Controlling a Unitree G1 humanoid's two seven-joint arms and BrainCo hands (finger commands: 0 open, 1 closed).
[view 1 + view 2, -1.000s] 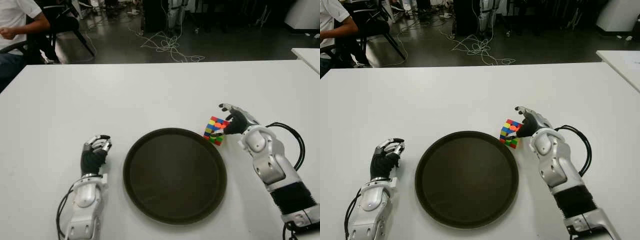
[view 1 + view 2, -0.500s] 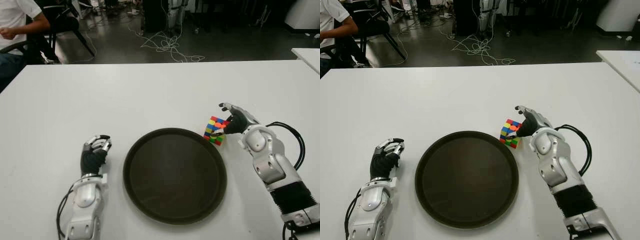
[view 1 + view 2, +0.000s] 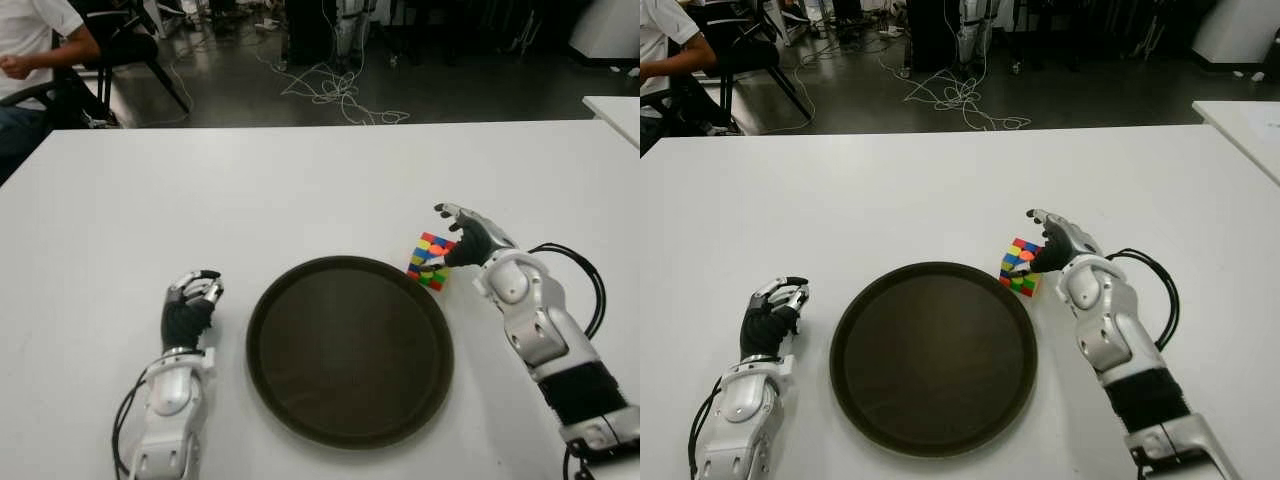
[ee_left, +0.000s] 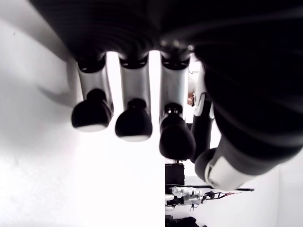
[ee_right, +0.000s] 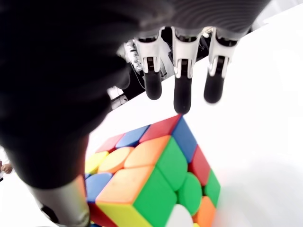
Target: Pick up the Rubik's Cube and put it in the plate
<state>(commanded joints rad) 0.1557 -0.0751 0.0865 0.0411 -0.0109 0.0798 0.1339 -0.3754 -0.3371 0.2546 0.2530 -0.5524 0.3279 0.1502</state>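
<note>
The Rubik's Cube [image 3: 429, 260] stands tilted on the white table [image 3: 300, 190], against the right rim of the dark round plate [image 3: 350, 350]. My right hand [image 3: 462, 232] is just right of the cube. In the right wrist view its fingers [image 5: 182, 92] reach out straight above the cube [image 5: 151, 179] without touching it, and the thumb sits beside one cube face. The plate holds nothing. My left hand [image 3: 190, 300] shows to the left of the plate with its fingers [image 4: 134, 125] curled and nothing in them.
A black cable [image 3: 590, 290] loops on the table beside my right forearm. Behind the far edge are a seated person [image 3: 35, 50], chairs and cables on the floor [image 3: 335, 90]. Another white table's corner [image 3: 615, 110] shows at the far right.
My right hand has crept a little farther over the cube. The cube, the plate and my left hand have not moved.
</note>
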